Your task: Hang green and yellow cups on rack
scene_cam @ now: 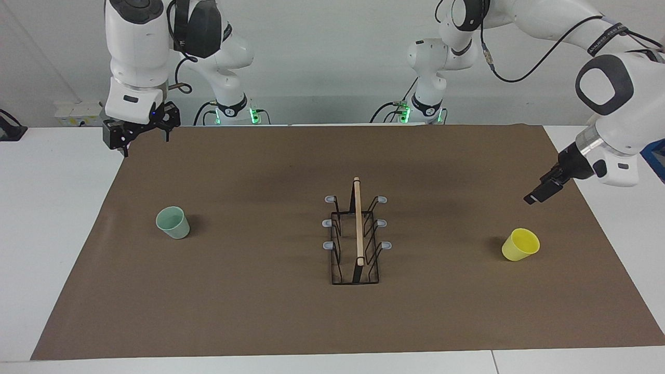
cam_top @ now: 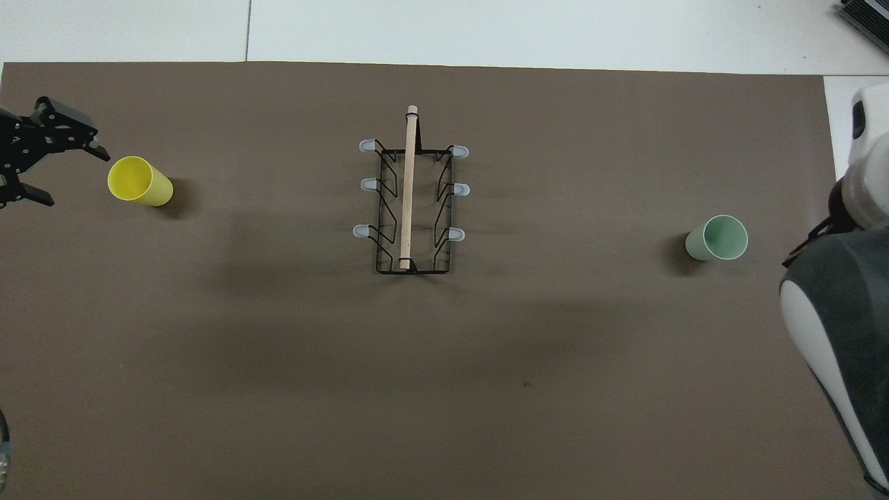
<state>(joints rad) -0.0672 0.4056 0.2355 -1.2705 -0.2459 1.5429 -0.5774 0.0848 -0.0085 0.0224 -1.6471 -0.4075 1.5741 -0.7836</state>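
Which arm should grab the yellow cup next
Left. The open left gripper hangs beside the yellow cup at its end of the table. The right gripper hangs by the mat's corner, with the green cup and rack between.

In the overhead view the right arm [cam_top: 844,347] is cut by the edge at about 4 o'clock, and its body hides most of the right gripper. The left gripper [cam_top: 66,173] is cut by the edge at 9 o'clock, only its front part shows. In the facing view the left gripper [scene_cam: 540,193] is seen end-on, so its jaws cannot be told apart. The counter [scene_cam: 47,208] runs out of both views.
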